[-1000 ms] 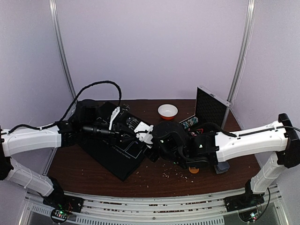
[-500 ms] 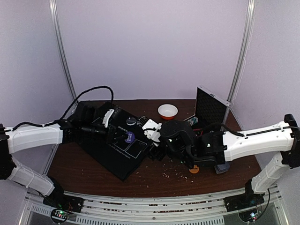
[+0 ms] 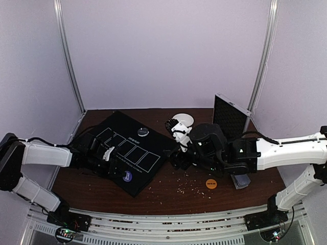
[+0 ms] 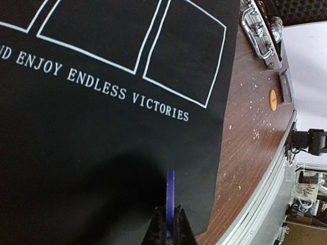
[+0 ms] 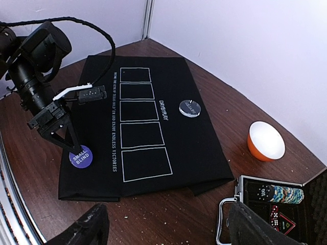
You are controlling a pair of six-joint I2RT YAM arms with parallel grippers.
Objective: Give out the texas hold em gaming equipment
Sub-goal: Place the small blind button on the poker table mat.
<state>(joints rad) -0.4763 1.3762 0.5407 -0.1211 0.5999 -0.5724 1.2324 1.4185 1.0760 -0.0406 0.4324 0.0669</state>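
Left gripper (image 4: 169,212) clamps the purple disc (image 5: 80,156) at the black mat's (image 5: 168,127) near edge — bare wood just beyond. Right gripper (image 5: 167,209), spread and empty, hangs by the mat's right edge; the case (image 5: 271,204) beside the mat is cut off.

Cut off, covered, unreadable

The silver black-lined case (image 5: 253,212) runs off the right wrist view's edge; from above, the right arm (image 3: 286,153) covers part of the white orange-rimmed bowl (image 3: 187,118); lettering on the flat round orange disc (image 3: 211,184) is too small to read.
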